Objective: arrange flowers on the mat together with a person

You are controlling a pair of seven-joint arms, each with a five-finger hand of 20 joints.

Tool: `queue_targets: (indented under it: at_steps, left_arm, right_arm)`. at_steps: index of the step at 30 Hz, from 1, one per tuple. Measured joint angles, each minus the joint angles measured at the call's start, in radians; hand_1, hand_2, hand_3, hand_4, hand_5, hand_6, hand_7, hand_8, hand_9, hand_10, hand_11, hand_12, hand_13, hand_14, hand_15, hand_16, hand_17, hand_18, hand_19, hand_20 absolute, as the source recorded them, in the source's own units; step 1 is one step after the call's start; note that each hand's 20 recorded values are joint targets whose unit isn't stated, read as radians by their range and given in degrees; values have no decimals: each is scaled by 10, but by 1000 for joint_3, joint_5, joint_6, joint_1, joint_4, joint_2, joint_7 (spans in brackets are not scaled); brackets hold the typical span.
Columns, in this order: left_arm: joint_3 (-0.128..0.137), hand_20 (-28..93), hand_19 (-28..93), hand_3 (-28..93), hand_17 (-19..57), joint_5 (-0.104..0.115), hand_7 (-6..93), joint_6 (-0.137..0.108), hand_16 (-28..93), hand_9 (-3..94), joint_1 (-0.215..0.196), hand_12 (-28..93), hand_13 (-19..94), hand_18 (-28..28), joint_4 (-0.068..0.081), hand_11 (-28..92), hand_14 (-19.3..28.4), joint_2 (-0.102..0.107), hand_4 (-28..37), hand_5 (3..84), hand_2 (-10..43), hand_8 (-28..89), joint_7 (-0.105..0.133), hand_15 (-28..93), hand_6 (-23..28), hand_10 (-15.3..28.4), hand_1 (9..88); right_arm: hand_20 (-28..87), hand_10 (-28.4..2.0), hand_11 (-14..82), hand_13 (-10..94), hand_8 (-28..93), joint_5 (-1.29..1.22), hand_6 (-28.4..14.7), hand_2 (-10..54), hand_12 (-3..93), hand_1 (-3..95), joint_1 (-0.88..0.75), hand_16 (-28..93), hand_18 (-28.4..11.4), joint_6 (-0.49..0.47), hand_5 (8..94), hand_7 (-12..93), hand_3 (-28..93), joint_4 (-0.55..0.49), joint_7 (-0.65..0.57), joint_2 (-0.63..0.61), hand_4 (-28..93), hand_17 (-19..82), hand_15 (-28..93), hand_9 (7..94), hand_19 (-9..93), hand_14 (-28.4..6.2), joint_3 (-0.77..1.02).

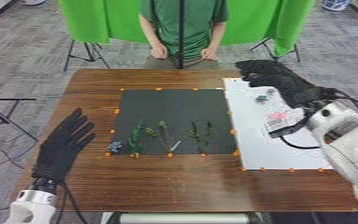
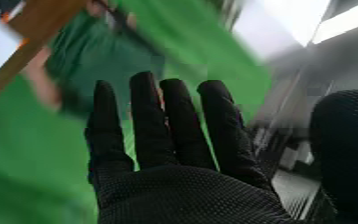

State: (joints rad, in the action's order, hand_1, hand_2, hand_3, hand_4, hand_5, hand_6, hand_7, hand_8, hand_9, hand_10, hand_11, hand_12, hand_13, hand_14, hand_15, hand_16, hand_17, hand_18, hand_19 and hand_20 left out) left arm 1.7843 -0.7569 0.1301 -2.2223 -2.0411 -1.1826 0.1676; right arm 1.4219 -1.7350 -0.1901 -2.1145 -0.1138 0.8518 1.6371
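My right hand (image 1: 282,82) is above the far part of the white mat at the right, open and holding nothing. In the right wrist view the same hand (image 2: 184,192) has its fingers straight and apart. My left hand (image 1: 62,147) rests open over the table's left side, beside the dark mat (image 1: 162,107). Along the near part of that mat lie green leafy stems (image 1: 135,139), stems with small heads (image 1: 164,131) and a darker leafy sprig (image 1: 202,132). A blue-grey flower (image 1: 115,146) sits at its near left corner. On the white mat (image 1: 295,155) are a pink flower (image 1: 278,116) and a grey-green one (image 1: 262,98).
The brown wooden table (image 1: 175,187) carries small orange markers (image 1: 169,155) along the mats' edges. Across the table a person in green sits with both hands near the lap, off the flowers. Green cloth (image 1: 255,25) hangs behind.
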Motion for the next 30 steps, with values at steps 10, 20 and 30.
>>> queue_targets:
  at_steps: [10,20,30]
  left_arm:
    - [6,84,387,680,-98,-14,143,22,55,207,22,162,183,202,13,141,114,-49,-264,287,-57,-88,-5,174,33,102,263]
    - [-9,84,388,678,-97,-15,146,25,55,210,35,162,184,201,24,142,115,-61,-262,288,-55,-88,-9,179,32,103,263]
    - [-12,84,389,678,-96,-15,146,23,53,215,32,159,187,202,24,146,114,-63,-260,291,-54,-91,-13,180,34,105,264]
  right_arm:
    - [257,-155,125,318,-95,-389,-73,56,218,116,-385,276,-224,181,391,129,807,-138,46,109,-264,68,200,383,439,-132,330]
    - [258,-154,128,319,-92,-332,-60,54,216,120,-532,272,-223,136,387,139,808,-146,38,219,-263,67,207,385,441,-134,340]
    - [262,-156,141,328,-98,-316,-61,52,217,125,-540,266,-222,163,392,154,818,-144,59,245,-263,70,235,391,451,-133,329]
